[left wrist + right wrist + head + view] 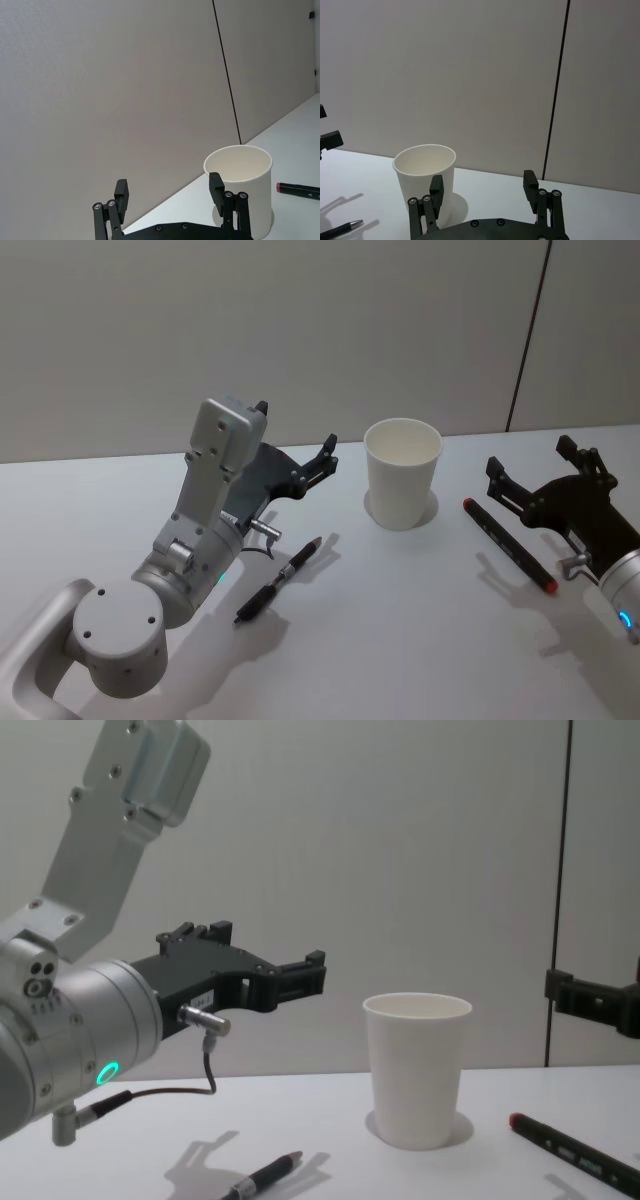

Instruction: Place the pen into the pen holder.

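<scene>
Head view first: the pen holder [402, 472], a plain white paper cup, stands upright on the white table [400, 650], roughly midway between the two arms. No camera sees down to its bottom.

To the cup's left the left gripper [295, 430] hovers above the table, fingers spread wide apart and holding nothing. One finger is half tucked behind the arm's white housing. To the cup's right the right gripper [530, 455] hangs with its fingers spread too, nothing between them. The chest view cuts it off at the edge, so only one finger pokes in.

The pen [277, 580], black with a silvery tip, lies flat on the table beside the left arm, apart from the cup, with bare table between them. The chest and right wrist views each crop part of it.

A black marker [508, 543] with red ends lies just in front of the right gripper, near the cup's base. There's small pale print along its barrel — too tiny to read.

A green ring light [105, 1072] glows on the left wrist, and a thin cable [205, 1070] loops under it.
</scene>
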You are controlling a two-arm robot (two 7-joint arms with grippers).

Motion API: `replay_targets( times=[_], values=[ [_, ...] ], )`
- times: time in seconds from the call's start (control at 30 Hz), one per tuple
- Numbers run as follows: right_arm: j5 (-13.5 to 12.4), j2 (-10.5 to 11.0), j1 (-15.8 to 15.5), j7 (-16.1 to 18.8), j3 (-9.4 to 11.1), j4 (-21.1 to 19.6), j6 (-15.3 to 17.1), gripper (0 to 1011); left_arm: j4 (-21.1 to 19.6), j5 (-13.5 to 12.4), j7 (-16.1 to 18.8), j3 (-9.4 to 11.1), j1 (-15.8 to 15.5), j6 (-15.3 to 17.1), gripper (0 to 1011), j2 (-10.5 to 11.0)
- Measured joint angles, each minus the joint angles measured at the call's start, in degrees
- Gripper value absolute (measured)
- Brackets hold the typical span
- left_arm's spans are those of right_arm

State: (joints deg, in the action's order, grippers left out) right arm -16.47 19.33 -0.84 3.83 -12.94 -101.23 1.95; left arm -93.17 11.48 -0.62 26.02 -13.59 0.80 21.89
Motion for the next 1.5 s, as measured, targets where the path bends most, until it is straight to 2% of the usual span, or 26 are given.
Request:
replay_targets(
  times=[1.17, 1.5],
  values=[
    [0.0, 0.0, 0.0, 0.0, 0.0, 0.0, 0.0, 1001, 0.0, 0.0, 0.0, 0.0, 0.0, 0.0, 1001, 0.0],
    [-0.7, 1.1, 0.1, 1.6, 0.9, 0.3, 1.0, 1001, 0.0, 0.0, 0.0, 0.0, 0.0, 0.0, 1001, 0.0]
  ],
)
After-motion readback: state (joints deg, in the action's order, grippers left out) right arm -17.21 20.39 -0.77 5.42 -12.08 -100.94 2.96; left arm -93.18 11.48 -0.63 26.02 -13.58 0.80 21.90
